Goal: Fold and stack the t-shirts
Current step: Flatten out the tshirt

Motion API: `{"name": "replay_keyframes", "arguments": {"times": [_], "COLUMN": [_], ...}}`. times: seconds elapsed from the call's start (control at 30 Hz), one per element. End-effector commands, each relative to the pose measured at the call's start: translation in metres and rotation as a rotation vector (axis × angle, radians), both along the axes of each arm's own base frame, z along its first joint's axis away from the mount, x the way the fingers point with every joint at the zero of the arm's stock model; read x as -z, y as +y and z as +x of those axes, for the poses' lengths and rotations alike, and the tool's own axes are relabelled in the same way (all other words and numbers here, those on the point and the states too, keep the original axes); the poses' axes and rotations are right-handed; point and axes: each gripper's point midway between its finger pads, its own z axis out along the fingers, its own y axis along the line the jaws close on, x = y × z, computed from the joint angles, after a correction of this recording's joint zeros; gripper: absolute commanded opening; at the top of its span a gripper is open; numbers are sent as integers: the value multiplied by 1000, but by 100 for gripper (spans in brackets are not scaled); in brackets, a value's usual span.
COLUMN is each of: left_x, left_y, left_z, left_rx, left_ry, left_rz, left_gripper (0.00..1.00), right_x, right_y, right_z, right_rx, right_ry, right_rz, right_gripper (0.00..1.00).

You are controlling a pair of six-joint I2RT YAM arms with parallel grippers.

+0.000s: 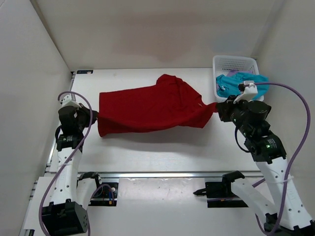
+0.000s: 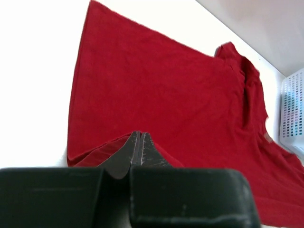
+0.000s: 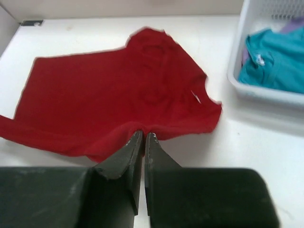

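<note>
Red cloth takes up the middle of the white table [image 1: 147, 157]. We see the red shirt [image 1: 147, 108] drawn out sideways between the two arms.

The left gripper [image 1: 94, 116] has its jaws pressed together on the shirt's left edge. In the left wrist view a fold of red cloth runs up to the closed tips, and the pinched part is hidden behind them. The right gripper [image 1: 217, 107] is likewise clamped tight on the shirt's right end. In the right wrist view the cloth bunches into the thin slit between the fingers. We cannot tell whether that end is a sleeve or a shoulder. A shadow lies along the near edge of the shirt, and we cannot tell how much of the cloth rests on the table.

At the far right corner stands a white mesh basket [image 1: 235, 60]. It holds the teal shirt [image 1: 229, 84], crumpled and partly covered by the right arm in the top view. Of the lilac shirt [image 3: 292, 24] only a small strip shows beside the teal one, cut off by the frame edge in the right wrist view.
</note>
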Motion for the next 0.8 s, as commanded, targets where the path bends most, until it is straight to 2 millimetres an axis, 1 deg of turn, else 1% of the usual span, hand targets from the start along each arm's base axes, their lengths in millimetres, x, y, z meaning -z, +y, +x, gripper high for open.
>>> {"name": "replay_keyframes", "arguments": {"times": [0.0,0.03,0.07,0.1,0.17,0.2,0.23,0.27,0.3,0.33,0.37,0.4,0.43,0.47,0.5,0.53,0.57,0.6,0.63,0.67,0.7,0.73,0.77], "left_x": [-30,-34,-32,-24,-13,-13,-15,-31,-40,-68,-107,-128,-186,-208,-225,-255,-278,-291,-306,-315,-321,-325,-338], "left_y": [-4,-3,-2,-1,0,-2,-8,-8,-12,-21,-27,-33,-41,-45,-46,-44,-37,-36,-27,-21,-21,-19,-16], "left_z": [1,1,0,-3,-6,-6,-6,-1,2,7,13,14,16,15,14,12,11,8,9,12,17,19,18], "left_rx": [28,27,16,18,8,20,48,54,73,107,136,152,178,188,188,177,155,164,153,143,151,148,136], "left_ry": [-55,-54,-49,-28,-9,-13,-26,-58,-76,-131,-208,-245,-345,-381,-410,-459,-498,-520,-541,-550,-549,-549,-568], "left_rz": [18,43,47,57,52,37,9,-2,-28,-65,-62,-88,-83,-90,-93,-90,-86,-95,-96,-98,-103,-104,-92], "left_gripper": [0,0,0,0,0,0,0,0,0,0,0,0,0,0,0,0,0,0,0,0,0,0,0], "right_x": [-35,-39,-34,-24,-13,-3,-12,-20,-44,-71,-85,-129,-157,-197,-217,-250,-280,-290,-316,-332,-345,-355,-364], "right_y": [4,6,9,14,19,19,19,17,16,13,14,8,12,8,6,4,6,9,12,24,49,37,37], "right_z": [-1,-1,-3,-5,-9,-10,-12,-14,-16,-16,-14,-19,-12,-22,-25,-25,-24,-20,-18,-12,-10,-10,-7], "right_rx": [27,37,34,29,14,10,7,3,0,7,6,16,23,15,23,39,40,42,54,57,23,80,87], "right_ry": [-81,-78,-60,-25,-4,15,-10,-30,-78,-128,-142,-230,-263,-347,-386,-453,-502,-513,-561,-593,-627,-660,-698], "right_rz": [-24,-48,-55,-82,-73,-85,-60,-53,-35,-24,-28,-8,-2,20,37,42,42,35,15,-10,9,-19,-15], "right_gripper": [0,0,0,0,0,0,0,0,0,0,0,0,0,0,0,0,0,0,0,0,0,0,1]}}
